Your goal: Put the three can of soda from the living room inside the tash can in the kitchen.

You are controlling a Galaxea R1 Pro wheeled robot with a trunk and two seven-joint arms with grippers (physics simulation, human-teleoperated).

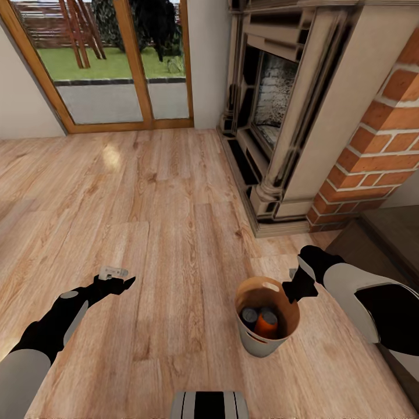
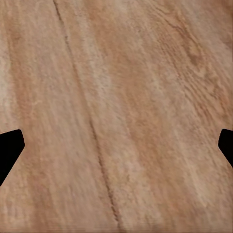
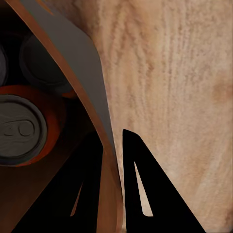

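Gripping the tash can [image 1: 260, 342] rim, right fingers [image 3: 141, 194] clamped; left fingers [image 2: 9, 150] apart above floor [image 1: 163, 233].

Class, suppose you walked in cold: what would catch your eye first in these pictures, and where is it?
First, the small bin low in the head view, over the wood floor, its rim pinched by the right gripper, with an orange can and a dark can inside. Next, the brick fireplace, upper right.

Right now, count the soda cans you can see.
2 in the head view, both inside the bin: an orange can and a dark one beside it. A third may be hidden.
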